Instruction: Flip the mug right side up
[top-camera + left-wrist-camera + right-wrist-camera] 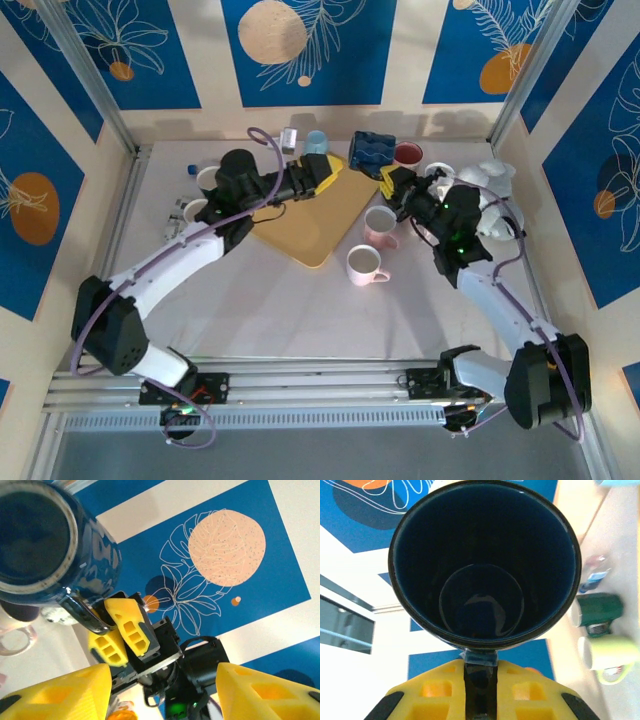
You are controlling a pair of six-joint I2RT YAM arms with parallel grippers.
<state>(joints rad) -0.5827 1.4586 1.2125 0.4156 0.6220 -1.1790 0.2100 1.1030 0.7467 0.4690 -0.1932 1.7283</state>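
The dark blue mug (372,152) hangs above the back of the table, between the two arms. My right gripper (387,176) is shut on its handle. The right wrist view looks straight into the mug's (485,555) dark mouth, and the handle sits pinched between the right gripper's (481,680) yellow fingers. My left gripper (335,170) stands just left of the mug, apart from it. In the left wrist view the mug (95,555) is at the upper left, the right gripper (122,635) holds its handle, and my left gripper (162,690) is open with nothing between its fingers.
A yellow tray (310,225) lies under the left arm. A pink mug (380,222) and a white mug (365,265) stand upright near the middle. A red-lined mug (407,153), a light blue cup (316,141), white mugs (207,178) and white crockery (490,180) line the back.
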